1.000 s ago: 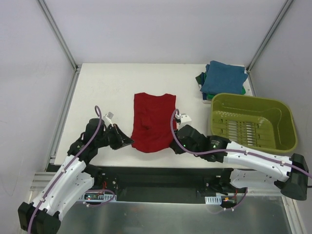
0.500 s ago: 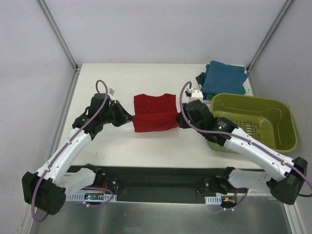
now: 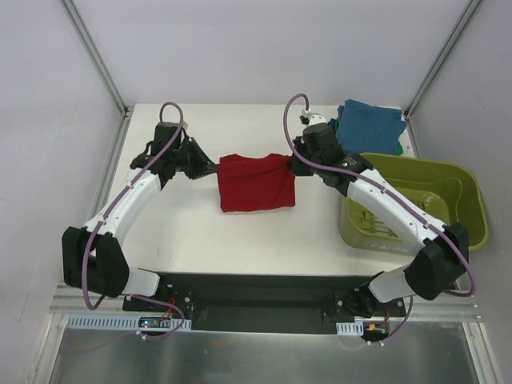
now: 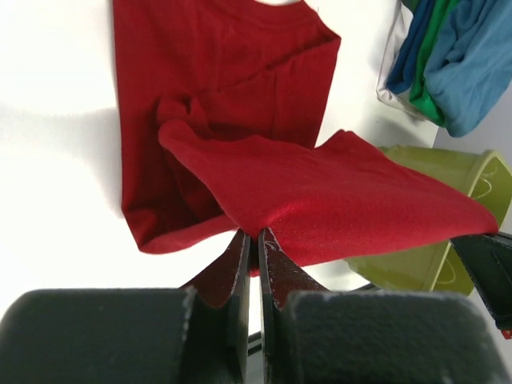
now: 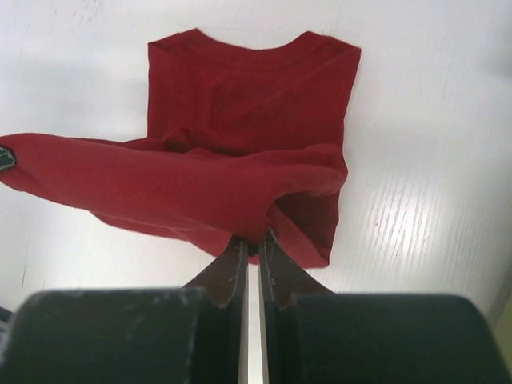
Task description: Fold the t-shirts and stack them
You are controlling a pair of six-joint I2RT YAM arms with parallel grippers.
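Note:
The dark red t-shirt [image 3: 254, 184] lies mid-table, doubled over, its collar end [image 5: 248, 72] flat on the table. My left gripper [image 3: 214, 166] is shut on the left corner of the lifted edge [image 4: 336, 192]. My right gripper [image 3: 292, 164] is shut on the right corner. The raised cloth hangs stretched between them above the lower layer. In the left wrist view the gripper [image 4: 254, 234] pinches the cloth tightly; in the right wrist view the gripper [image 5: 254, 238] does the same. A stack of folded teal-blue and green t-shirts [image 3: 366, 126] sits at the far right corner.
The olive-green plastic basket [image 3: 464, 196] stands at the right, just behind my right arm. The folded stack [image 4: 452, 60] is beyond it, near the table's far edge. White tabletop [image 3: 160, 232] shows to the left and in front of the red shirt.
Both grippers have travelled from the near side toward the far side, carrying the shirt's near edge up and over the rest, so the shirt now looks half as long.

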